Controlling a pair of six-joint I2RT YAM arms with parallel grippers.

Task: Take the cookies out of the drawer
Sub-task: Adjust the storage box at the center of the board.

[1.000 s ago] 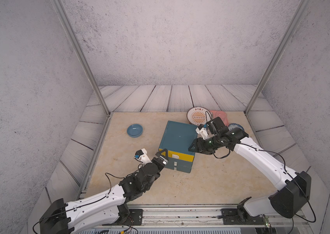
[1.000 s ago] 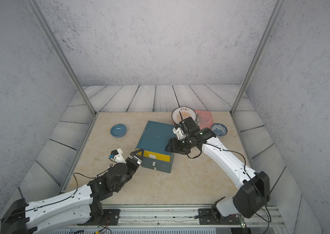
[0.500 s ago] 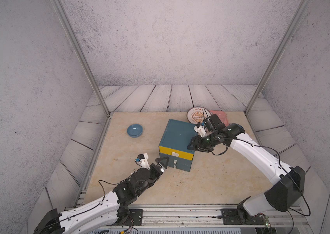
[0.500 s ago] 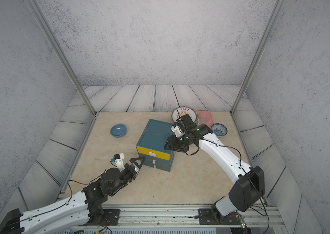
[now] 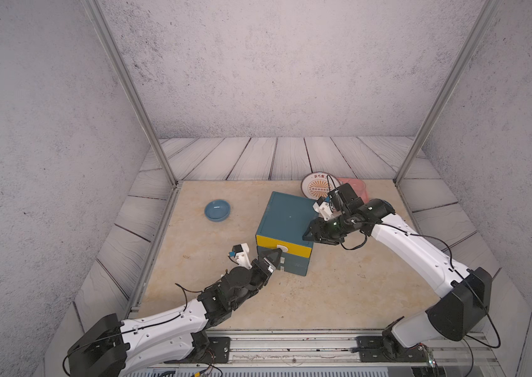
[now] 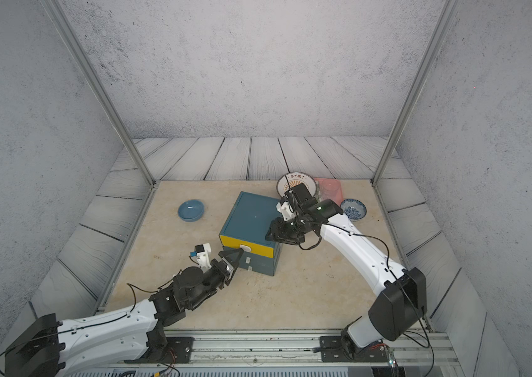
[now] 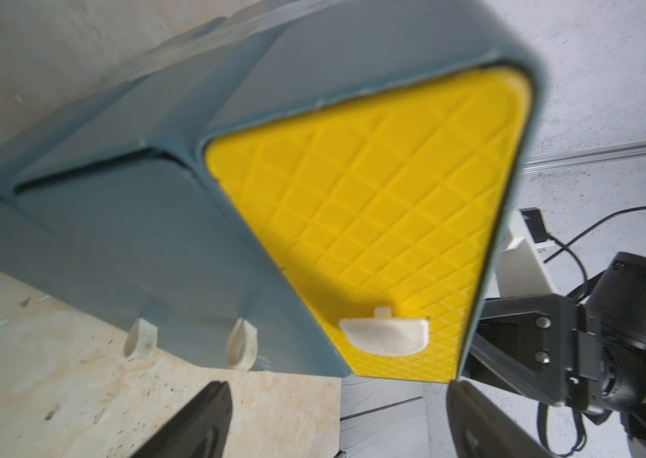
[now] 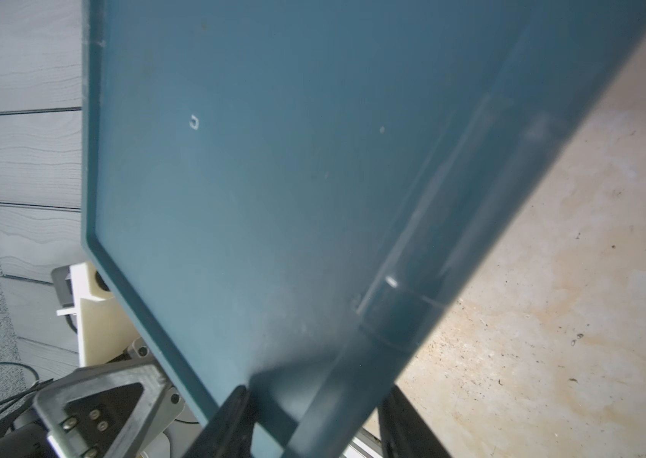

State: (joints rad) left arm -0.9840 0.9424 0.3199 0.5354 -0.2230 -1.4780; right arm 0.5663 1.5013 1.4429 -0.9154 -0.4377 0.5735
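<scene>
The cookies are hidden. A teal cabinet [image 5: 285,213] stands mid-table, and its yellow top drawer [image 5: 290,245] is pushed in. In the left wrist view the drawer front [image 7: 372,222] fills the picture, with its white handle [image 7: 384,337] close ahead. My left gripper [image 5: 276,258] is open in front of that handle and holds nothing. My right gripper [image 5: 310,233] straddles the cabinet's near right top edge, one finger on top [image 8: 234,404], one beside the side wall [image 8: 400,412]. A sliver of floor still shows between wall and finger.
A blue bowl [image 5: 217,210] sits left of the cabinet. Behind the cabinet are a patterned plate [image 5: 318,186] and a pink container [image 5: 354,186], with a blue-and-white bowl [image 6: 353,209] at the right. Two small white handles [image 7: 240,349] mark the lower teal drawers.
My left gripper has moved forward to the yellow drawer's handle. My right gripper has stayed at the cabinet's right edge, and its jaws have narrowed.
</scene>
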